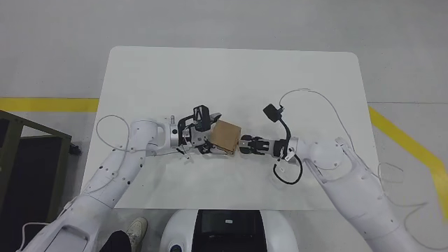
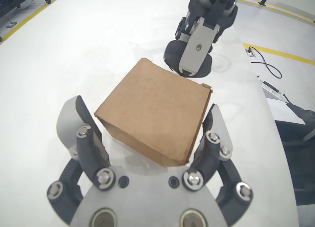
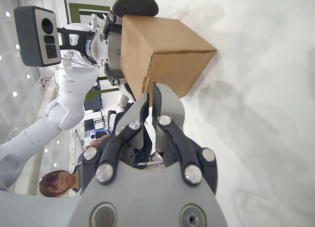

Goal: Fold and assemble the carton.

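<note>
Plainly, the open left claw (image 1: 208,137) straddled the carton (image 1: 227,137) from 9 o'clock; the closed right claw (image 1: 242,145) touched its 3 o'clock edge.

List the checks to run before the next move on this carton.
1. The carton lies on the table, away from its edges: ok.
2. The left gripper straddles the carton, fingers open at opposite sides: ok.
3. The right gripper, fingers together, sits at the side opposite the left gripper; pinching cardboard: cannot tell.
4. The side seam is flush: not ok, it gapes slightly and a tab sticks out at a corner.
5. The right arm's cable is away from the carton: ok.
</note>
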Tool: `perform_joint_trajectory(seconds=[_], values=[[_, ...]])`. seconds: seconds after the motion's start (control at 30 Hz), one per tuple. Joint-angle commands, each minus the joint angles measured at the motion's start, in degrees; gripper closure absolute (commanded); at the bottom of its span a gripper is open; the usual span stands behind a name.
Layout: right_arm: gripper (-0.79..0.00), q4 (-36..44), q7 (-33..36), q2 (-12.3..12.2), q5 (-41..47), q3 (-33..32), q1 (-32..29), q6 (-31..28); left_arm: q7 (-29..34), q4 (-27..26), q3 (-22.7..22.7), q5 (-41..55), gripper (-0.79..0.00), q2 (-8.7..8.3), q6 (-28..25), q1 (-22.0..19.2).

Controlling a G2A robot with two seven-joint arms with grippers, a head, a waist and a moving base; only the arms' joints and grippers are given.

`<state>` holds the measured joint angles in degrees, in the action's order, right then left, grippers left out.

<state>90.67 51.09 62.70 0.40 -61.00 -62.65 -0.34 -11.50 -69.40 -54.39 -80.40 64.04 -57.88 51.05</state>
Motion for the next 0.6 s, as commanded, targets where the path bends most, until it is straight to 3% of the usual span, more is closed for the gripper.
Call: perform_joint_trajectory(seconds=[0.0, 0.17, 0.4, 0.43, 0.47, 0.57], values=[[-0.108, 0.3, -0.1, -0.2, 0.0, -0.9, -0.5, -0.1, -0.5, -1.0, -0.5, 0.4, -0.785, -0.44, -0.1, 0.8], [-0.154, 1.2, 0.0, -0.7, 0.2, -3.4, -1.8, -1.6, -1.9, -4.5, -3.3, 1.4, -0.785, -2.55, -0.1, 3.4], [-0.382, 2.6, -0.2, -1.5, -0.4, -7.3, -2.8, -5.6, -3.5, -9.2, -10.2, 4.7, -0.785, -6.15, -0.1, 6.9], [-0.659, 2.7, -0.4, -1.7, -0.6, -8.0, -2.8, -6.7, -3.2, -9.6, -11.4, 5.4, -0.785, -6.55, -0.1, 7.1], [-0.785, 2.7, -0.5, -1.7, -1.0, -8.3, -2.7, -7.4, -3.1, -9.6, -11.9, 5.9, -0.785, -6.69, -0.1, 7.2], [-0.785, 1.9, -1.0, -1.9, -1.5, -9.6, -1.8, -10.8, -1.9, -8.9, -13.6, 8.1, -0.785, -6.98, 0.0, 7.0]])
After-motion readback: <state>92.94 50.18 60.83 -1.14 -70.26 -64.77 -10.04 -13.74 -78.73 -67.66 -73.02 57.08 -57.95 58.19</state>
